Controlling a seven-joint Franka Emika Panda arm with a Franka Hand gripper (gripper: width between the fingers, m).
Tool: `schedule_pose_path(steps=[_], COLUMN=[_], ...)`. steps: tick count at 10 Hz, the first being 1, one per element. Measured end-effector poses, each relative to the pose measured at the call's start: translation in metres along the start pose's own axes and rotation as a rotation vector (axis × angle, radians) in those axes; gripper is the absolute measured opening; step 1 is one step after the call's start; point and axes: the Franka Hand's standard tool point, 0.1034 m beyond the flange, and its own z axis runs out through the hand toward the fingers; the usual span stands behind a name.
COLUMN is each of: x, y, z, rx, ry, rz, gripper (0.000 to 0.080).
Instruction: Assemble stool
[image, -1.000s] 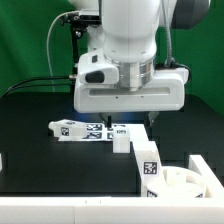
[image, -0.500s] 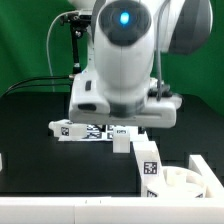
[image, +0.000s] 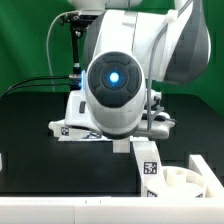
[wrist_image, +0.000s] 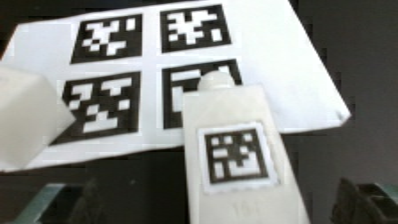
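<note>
In the wrist view a white stool leg (wrist_image: 222, 150) with a square tag lies partly over the marker board (wrist_image: 267, 105). Its near end reaches between the open fingers of my gripper (wrist_image: 214, 208), which stand apart on either side without touching it. A second leg (wrist_image: 25, 118) shows at the board's edge. In the exterior view the arm (image: 120, 85) hides the gripper and most of the board. One leg (image: 121, 144) peeks out below the arm. Another tagged leg (image: 149, 160) stands beside the round stool seat (image: 182, 185) at the lower right.
A white rail (image: 70, 212) runs along the front of the black table. A small white piece (image: 2, 160) sits at the exterior view's left edge. A green backdrop and a dark stand (image: 74, 45) with cables are behind the arm.
The arm's wrist has swung round and down toward the camera and now covers the marker board and most of the leg on it. The gripper has stayed open.
</note>
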Motion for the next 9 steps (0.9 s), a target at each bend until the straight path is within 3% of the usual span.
schedule_pose_path(steps=[5, 8, 9], x=[0.004, 0.003, 0.003], y=[0.001, 0.003, 0.004], z=[0.017, 0.018, 0.018], rx=[-0.004, -0.002, -0.001], ry=[-0.009, -0.013, -0.013], rz=[0.075, 0.112, 0.113], gripper=[0.0649, 0.0649, 0.0536])
